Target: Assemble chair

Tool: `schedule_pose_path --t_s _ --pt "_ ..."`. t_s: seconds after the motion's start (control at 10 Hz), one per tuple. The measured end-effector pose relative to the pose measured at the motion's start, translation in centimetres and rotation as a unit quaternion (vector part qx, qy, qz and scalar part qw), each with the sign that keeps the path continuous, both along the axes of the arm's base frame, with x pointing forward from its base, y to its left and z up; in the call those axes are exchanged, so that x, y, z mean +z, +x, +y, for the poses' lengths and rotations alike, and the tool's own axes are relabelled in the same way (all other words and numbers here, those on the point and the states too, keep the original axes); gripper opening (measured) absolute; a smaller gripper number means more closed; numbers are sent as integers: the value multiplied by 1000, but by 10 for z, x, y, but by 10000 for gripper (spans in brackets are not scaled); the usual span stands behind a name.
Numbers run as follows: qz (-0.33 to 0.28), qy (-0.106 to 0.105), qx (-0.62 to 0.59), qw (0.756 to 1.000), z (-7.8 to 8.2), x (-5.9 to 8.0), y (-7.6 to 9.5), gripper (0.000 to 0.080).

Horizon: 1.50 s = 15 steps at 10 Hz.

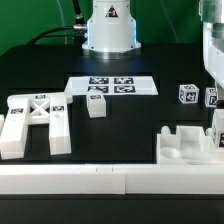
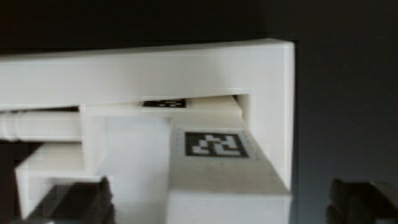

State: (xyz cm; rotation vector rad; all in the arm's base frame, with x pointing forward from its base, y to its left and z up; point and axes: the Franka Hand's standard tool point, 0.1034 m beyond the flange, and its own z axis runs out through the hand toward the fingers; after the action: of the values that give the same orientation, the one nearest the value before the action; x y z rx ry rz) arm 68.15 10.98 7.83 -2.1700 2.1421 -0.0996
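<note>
My gripper [image 2: 217, 205] is hovering at the exterior frame's right edge, above the notched block [image 1: 186, 150]. My jaws are standing wide.

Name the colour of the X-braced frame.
The X-braced frame is white, with visible tags; the exterior view shows it best.

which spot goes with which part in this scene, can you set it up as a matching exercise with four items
Things:
1. X-braced frame
2. marker board
3. notched block
4. small cubes

Places:
a. exterior view's right, near the front
b. centre of the exterior view, just in front of the robot base
c. exterior view's left, near the front
d. exterior view's right, farther back than the notched block

Pairs: 1-c; 2-b; 3-a; 4-d
</note>
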Motion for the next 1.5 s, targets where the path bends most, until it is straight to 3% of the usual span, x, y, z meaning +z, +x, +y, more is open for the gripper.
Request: schedule_pose_path --t_s 0.5,0.8,0.9,1.0,1.3,1.5 --pt "11 -22 214 976 2 2 -2 649" --pt "6 -41 354 935 1 4 0 649" --pt "4 -47 413 910 0 4 0 649" --pt "2 -48 422 905 2 5 0 649" --pt "-13 -68 577 814 9 17 -7 649" --pt "-20 -70 580 811 5 23 -20 649"
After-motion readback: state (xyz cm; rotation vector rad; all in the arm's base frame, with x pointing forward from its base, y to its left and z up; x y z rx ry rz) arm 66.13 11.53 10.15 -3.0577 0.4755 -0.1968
